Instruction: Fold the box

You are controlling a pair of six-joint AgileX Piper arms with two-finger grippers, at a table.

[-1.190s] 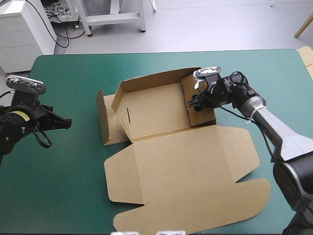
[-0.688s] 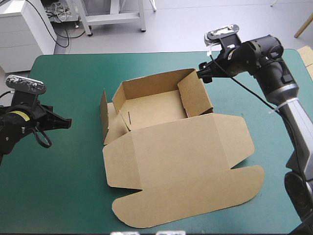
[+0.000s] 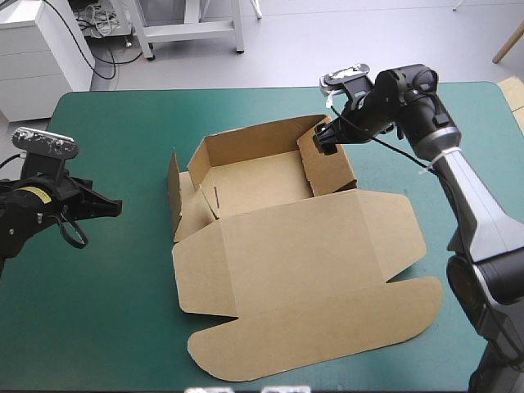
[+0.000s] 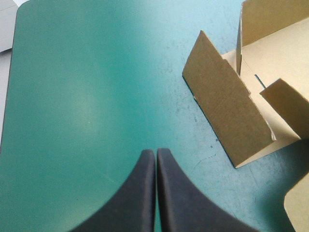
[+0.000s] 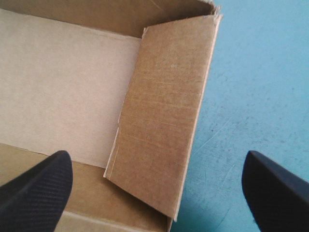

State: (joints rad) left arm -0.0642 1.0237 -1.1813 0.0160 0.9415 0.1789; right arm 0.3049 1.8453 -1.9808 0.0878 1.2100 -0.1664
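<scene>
Where right gripper (image 3: 322,141) gapes, box wall (image 3: 329,168) stands.

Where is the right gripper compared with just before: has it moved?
Yes. The right gripper has come back from the table's far edge toward the box's right wall, now above its far corner.

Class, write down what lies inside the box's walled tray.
Only bare brown floor shows inside the box; its right wall, leaning inward, hides the strip beneath.
</scene>
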